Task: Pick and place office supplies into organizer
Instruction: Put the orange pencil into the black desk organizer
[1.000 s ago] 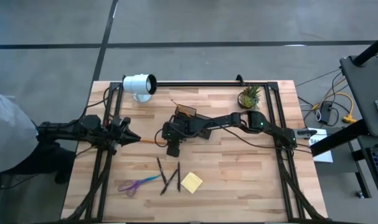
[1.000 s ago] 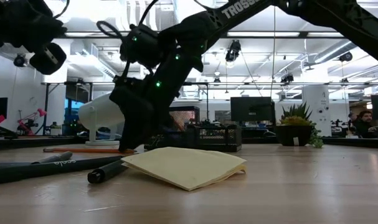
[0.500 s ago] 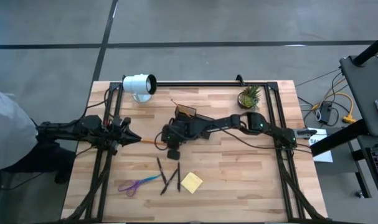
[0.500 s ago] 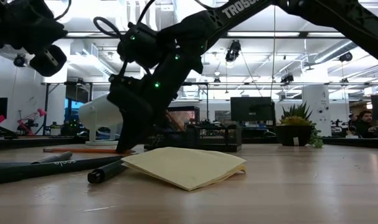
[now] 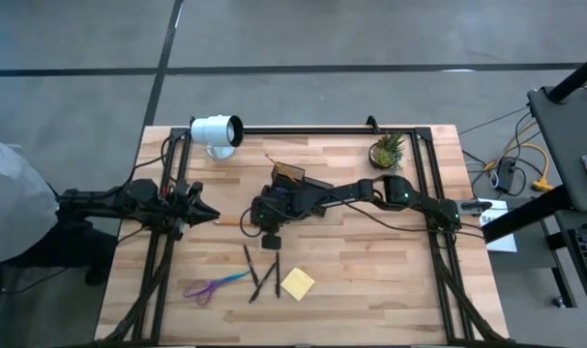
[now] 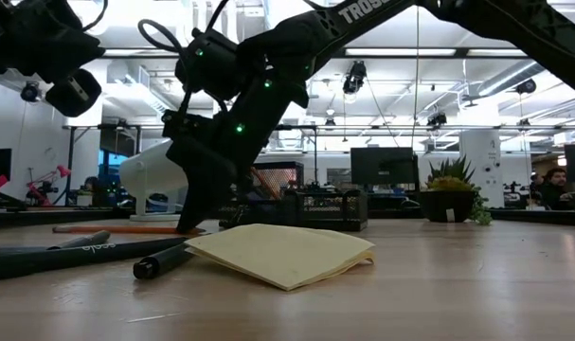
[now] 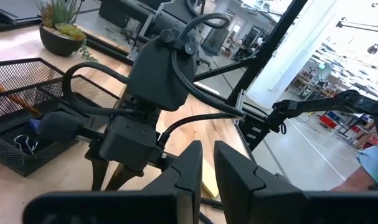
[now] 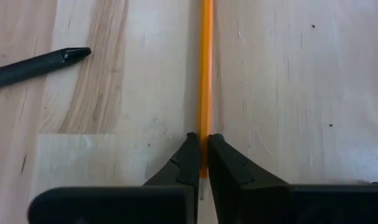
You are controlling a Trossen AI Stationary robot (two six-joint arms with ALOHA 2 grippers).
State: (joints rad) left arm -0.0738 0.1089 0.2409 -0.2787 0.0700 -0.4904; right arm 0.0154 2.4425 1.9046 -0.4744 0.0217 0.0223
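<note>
Beside the black mesh organizer (image 5: 291,178) holding an orange pencil (image 7: 13,95), the right pincer (image 8: 201,163) pinches another orange pencil (image 8: 205,74).

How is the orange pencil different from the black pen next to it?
The orange pencil is thin and bright; the black pen is thicker and dark. The pencil is pinched in the right claw; the pen lies free, apart from it. Both rest on the wooden table.

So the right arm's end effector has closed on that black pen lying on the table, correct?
Not quite: the right end effector has closed on the orange pencil, as the right wrist view shows. The black pen lies untouched on the table beside it.
</note>
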